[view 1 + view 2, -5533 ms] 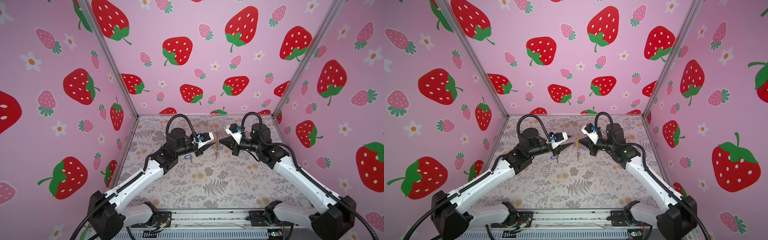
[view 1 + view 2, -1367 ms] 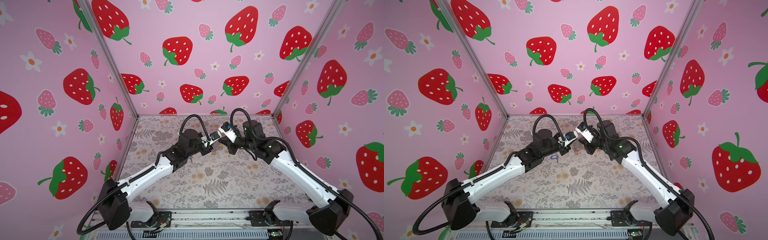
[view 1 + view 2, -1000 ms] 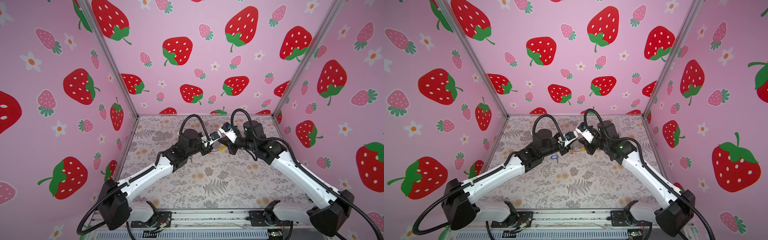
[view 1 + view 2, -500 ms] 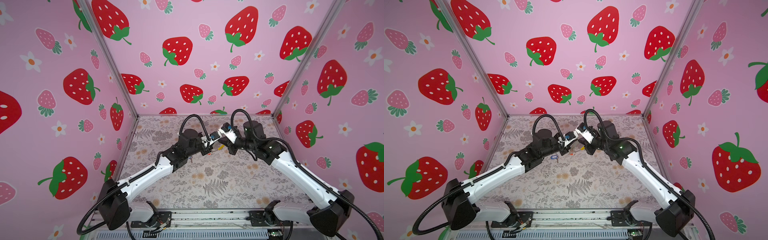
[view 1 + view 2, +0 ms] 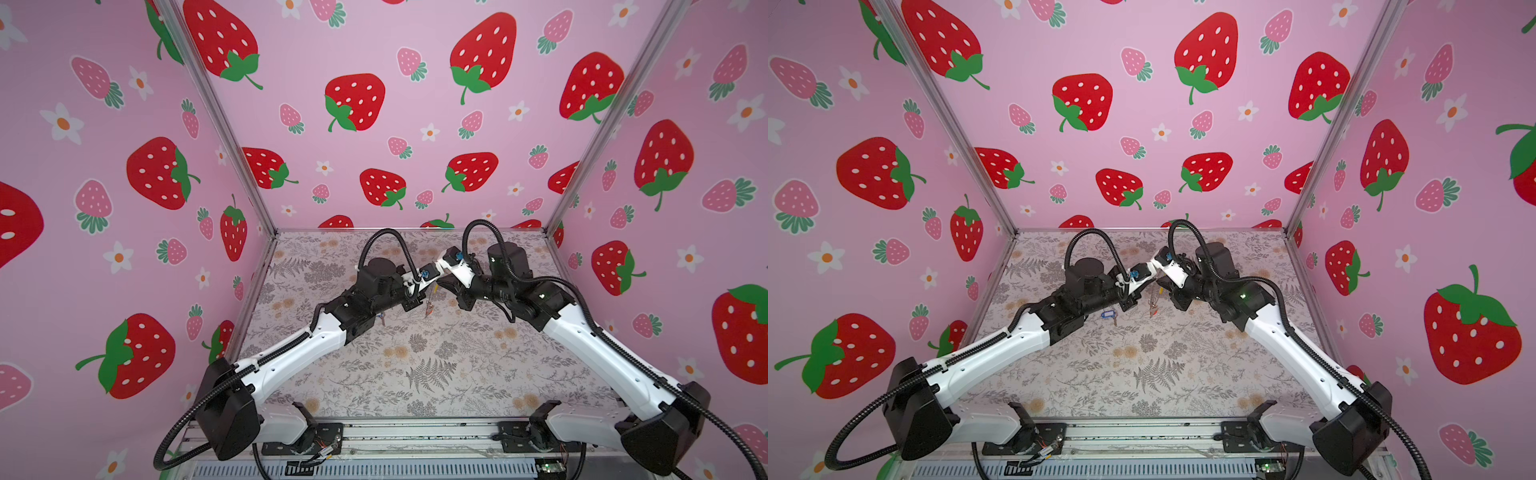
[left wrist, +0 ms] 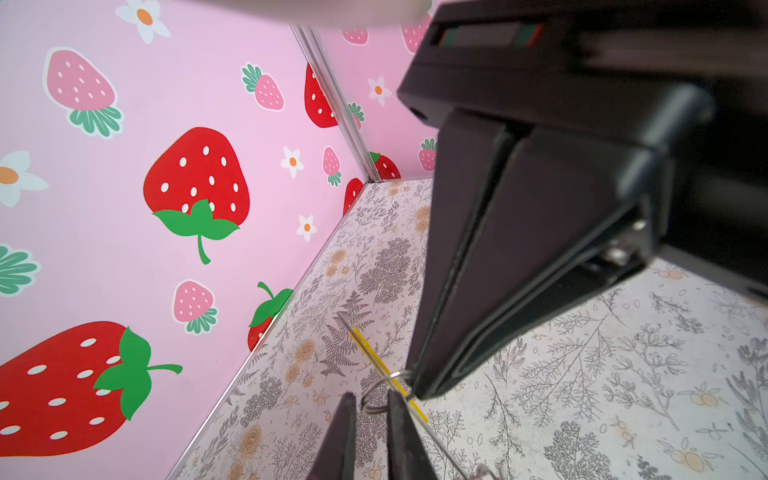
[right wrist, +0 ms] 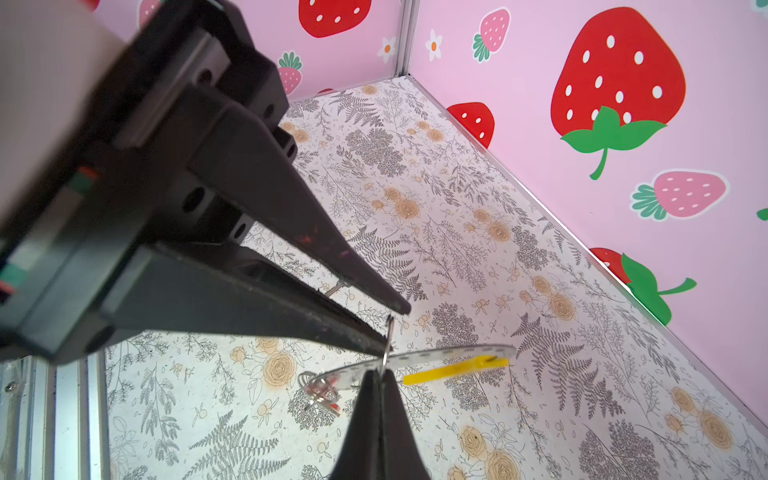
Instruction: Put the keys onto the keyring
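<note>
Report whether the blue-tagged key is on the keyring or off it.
Off. In a top view the blue-tagged key lies on the table, apart from the keyring pinched by the right gripper.

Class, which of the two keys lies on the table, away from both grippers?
The blue-tagged key, lying alone on the table. The red-tagged key is at the keyring that the right gripper holds.
</note>
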